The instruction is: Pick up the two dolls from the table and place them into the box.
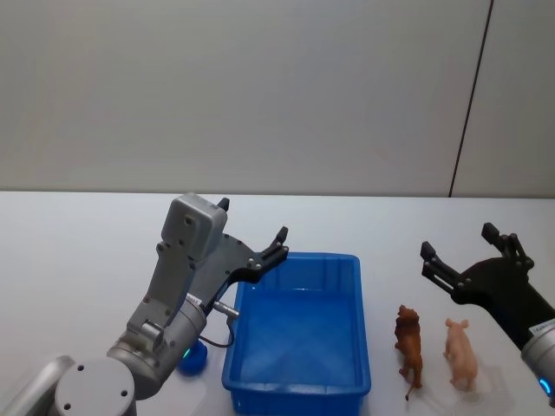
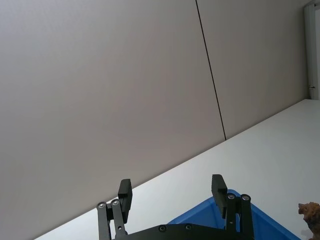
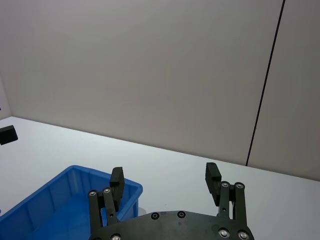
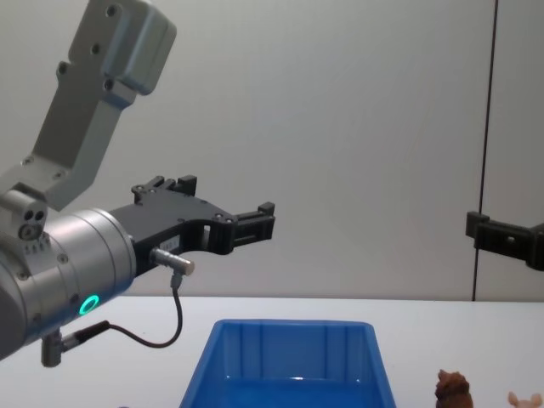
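Head view: the lion figure (image 1: 409, 340) and pig figure (image 1: 460, 351) stand on the desk (image 1: 87, 260) just right of the blue bin (image 1: 299, 257). The open right tool (image 1: 458, 239) hovers behind them, and the open left tool (image 1: 253, 218) is over the bin's far-left corner. Both wrist views face the wall, so the right tool should pitch down and then straddle the lion's body.

Setting is judged a robotics lab or test cell: a plain white tabletop (image 1: 69, 260) is backed by a bare grey wall (image 1: 260, 87) with one dark seam (image 1: 472, 95).
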Robot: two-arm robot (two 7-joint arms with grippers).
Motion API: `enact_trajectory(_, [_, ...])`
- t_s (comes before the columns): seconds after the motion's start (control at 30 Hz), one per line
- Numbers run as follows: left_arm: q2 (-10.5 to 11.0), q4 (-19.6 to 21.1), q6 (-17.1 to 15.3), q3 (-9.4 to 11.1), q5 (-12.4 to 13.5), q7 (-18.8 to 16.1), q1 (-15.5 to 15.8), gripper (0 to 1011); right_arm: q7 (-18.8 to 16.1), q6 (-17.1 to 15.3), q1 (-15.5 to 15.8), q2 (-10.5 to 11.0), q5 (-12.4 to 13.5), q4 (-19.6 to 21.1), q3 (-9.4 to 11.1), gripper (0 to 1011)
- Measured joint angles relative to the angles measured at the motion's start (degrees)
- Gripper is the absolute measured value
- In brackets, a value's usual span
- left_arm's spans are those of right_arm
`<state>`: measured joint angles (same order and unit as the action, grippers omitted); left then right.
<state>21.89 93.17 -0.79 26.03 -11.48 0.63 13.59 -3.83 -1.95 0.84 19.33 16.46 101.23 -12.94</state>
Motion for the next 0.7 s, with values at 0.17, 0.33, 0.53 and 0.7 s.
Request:
enact_trajectory(0.17, [0.0,0.0,0.0,0.0,0.0,0.0,0.0,1002,0.0,0.0,0.0,0.0,0.0,0.0,0.0,1001])
enact_trajectory(0.33, [0.0,0.0,0.0,0.0,0.0,0.0,0.0,1002,0.0,0.0,0.0,0.0,0.0,0.0,0.0,1001])
enact_trajectory(0.53, [0.0,0.0,0.0,0.0,0.0,0.0,0.0,1002,0.0,0.0,0.0,0.0,0.0,0.0,0.0,1000])
enact_trajectory(0.7, [0.0,0.0,0.0,0.0,0.0,0.0,0.0,1002,0.0,0.0,0.0,0.0,0.0,0.0,0.0,1001])
